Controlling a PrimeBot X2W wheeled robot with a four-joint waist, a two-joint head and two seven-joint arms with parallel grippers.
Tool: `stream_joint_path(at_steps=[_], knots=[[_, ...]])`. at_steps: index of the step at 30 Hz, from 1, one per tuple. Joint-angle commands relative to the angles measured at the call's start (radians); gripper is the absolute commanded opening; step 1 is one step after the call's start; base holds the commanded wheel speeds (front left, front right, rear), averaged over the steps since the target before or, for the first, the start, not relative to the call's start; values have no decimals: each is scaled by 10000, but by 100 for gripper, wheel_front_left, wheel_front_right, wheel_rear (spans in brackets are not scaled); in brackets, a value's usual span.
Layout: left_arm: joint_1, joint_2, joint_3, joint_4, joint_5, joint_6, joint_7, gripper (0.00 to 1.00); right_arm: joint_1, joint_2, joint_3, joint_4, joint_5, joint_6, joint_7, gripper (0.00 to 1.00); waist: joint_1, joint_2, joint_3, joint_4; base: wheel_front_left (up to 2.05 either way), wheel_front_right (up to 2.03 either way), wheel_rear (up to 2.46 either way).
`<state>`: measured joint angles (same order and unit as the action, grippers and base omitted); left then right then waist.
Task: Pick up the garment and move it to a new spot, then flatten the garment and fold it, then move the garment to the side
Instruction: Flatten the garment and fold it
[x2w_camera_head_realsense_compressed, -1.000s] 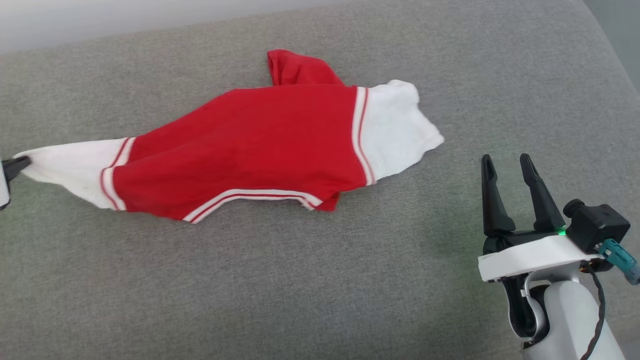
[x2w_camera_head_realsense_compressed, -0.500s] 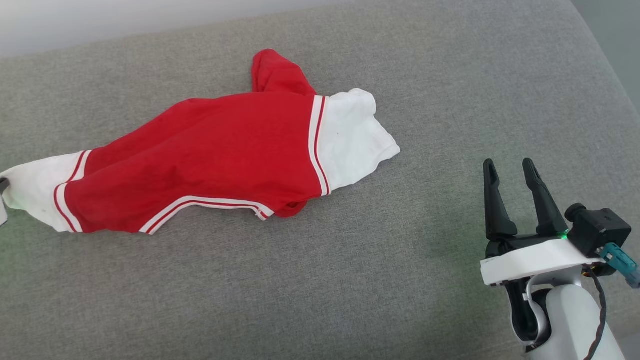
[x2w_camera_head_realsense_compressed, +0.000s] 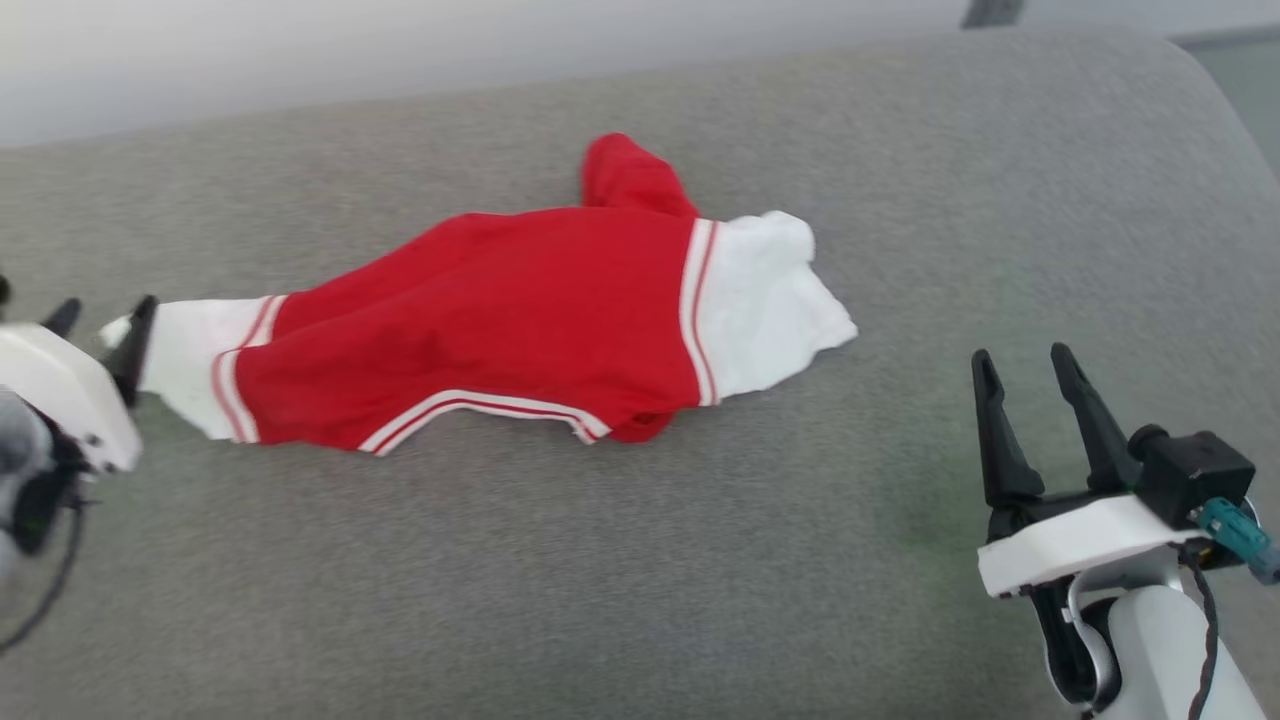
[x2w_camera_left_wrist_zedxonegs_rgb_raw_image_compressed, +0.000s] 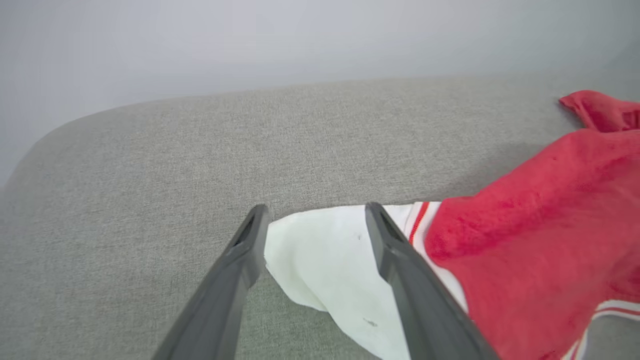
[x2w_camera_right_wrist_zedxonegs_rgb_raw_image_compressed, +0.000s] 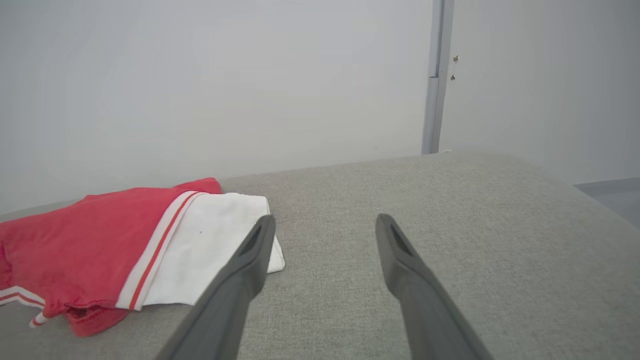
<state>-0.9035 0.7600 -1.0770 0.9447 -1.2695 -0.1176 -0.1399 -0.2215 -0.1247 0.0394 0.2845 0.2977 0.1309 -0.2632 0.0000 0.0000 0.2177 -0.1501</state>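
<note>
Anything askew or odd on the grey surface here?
The red soft-fabric shirt with white sleeves lies bunched and twisted, not flat; a red flap stands up at its far edge. Small dark specks mark the white sleeve by the open left gripper.

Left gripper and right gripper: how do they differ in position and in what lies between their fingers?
The left gripper straddles the tip of one white sleeve of the red shirt; the right gripper has bare grey cushion between its fingers. The left gripper is at the shirt; the right gripper stands clear of the other white sleeve. Both are open, with dark fingers.
</note>
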Motion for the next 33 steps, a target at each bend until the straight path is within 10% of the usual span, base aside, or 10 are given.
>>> stream_joint_path(at_steps=[1, 7, 18, 33], knots=[[180, -95, 22, -34, 137, 86, -219, 100, 84, -52, 49, 46, -40, -3, -19, 100, 0, 0, -188, 255, 0, 0, 0], [1056, -986, 490, -734, 768, 912, -1243, 100, 25, -663, 432, 262, -129, -3, 271, 100, 0, 0, -476, 927, 0, 0, 0], [5186, -2573, 5623, -5218, 5020, 2810, -1264, 100, -271, -2551, 1252, -20, 7, -3, 2338, 100, 0, 0, -674, 2175, 0, 0, 0], [7846, -5080, 8259, -7648, 8546, 2196, -1265, 100, -953, -6771, 4525, -1942, 1995, -5, 6782, 100, 0, 0, -56, 3513, 0, 0, 0]])
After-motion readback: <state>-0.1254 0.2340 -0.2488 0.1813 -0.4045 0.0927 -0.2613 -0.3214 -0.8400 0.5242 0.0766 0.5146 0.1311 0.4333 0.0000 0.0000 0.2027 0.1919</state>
